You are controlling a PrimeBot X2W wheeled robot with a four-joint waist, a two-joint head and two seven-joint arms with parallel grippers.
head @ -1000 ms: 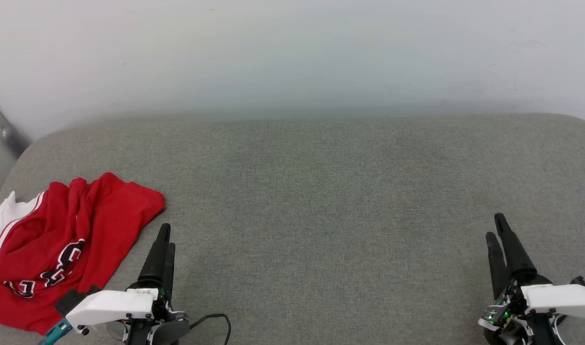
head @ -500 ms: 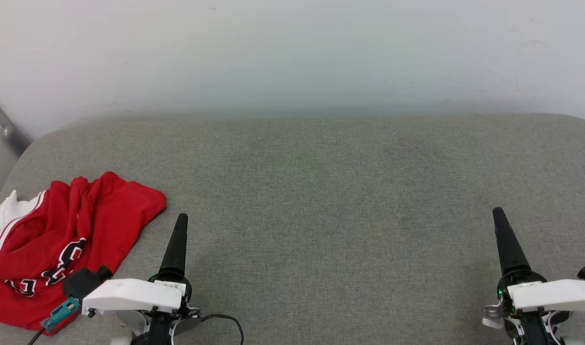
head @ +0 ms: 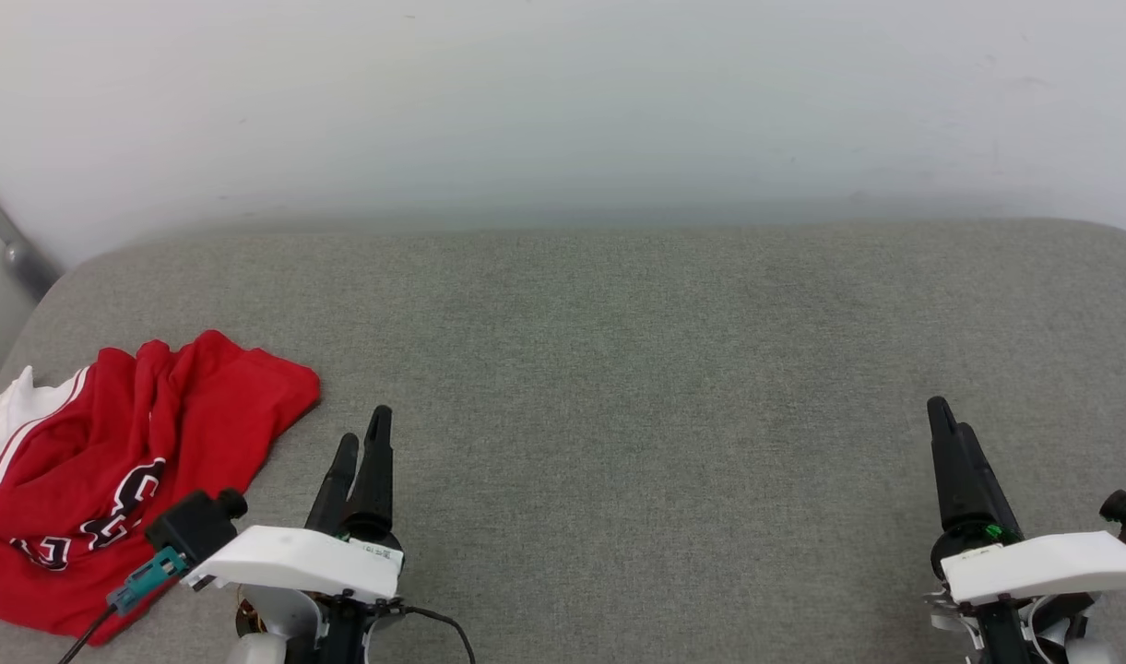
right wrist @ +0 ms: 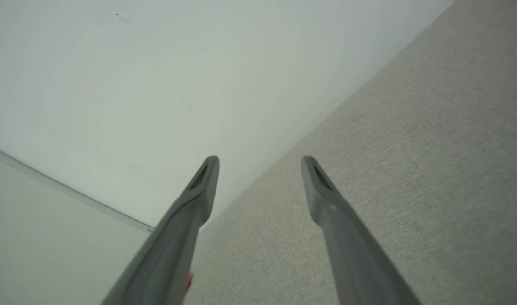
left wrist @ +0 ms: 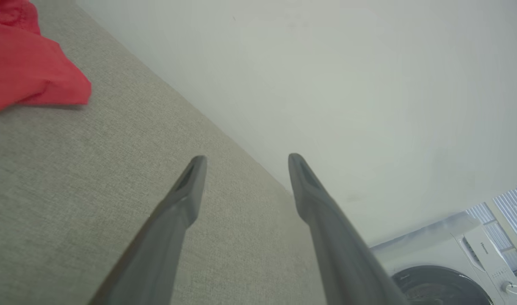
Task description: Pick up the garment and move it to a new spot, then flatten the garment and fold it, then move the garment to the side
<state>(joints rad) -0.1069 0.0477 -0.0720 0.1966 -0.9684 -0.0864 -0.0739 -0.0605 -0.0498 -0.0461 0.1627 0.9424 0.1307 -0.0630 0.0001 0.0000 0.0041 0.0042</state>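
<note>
The garment (head: 129,461), a red shirt with a white striped sleeve and black lettering, lies crumpled at the near left of the grey padded surface (head: 618,369). A red corner of the garment (left wrist: 25,67) appears at the upper left of the left wrist view. My left gripper (head: 362,438) sits just right of the garment, apart from it, open with nothing between its fingers (left wrist: 190,182). My right gripper (head: 945,420) hovers at the near right, far from the garment, open and empty, its fingers (right wrist: 317,186) spread.
A pale wall (head: 563,101) rises behind the grey surface. A grey bar (head: 9,244) leans at the far left edge. A washing machine (left wrist: 453,262) stands beyond the surface's end in the left wrist view. A black cable (head: 433,622) trails by my left wrist.
My left gripper has shifted right, away from the garment, and rolled at the wrist. The right gripper rolled at the wrist and edged left. The garment has stayed put.
</note>
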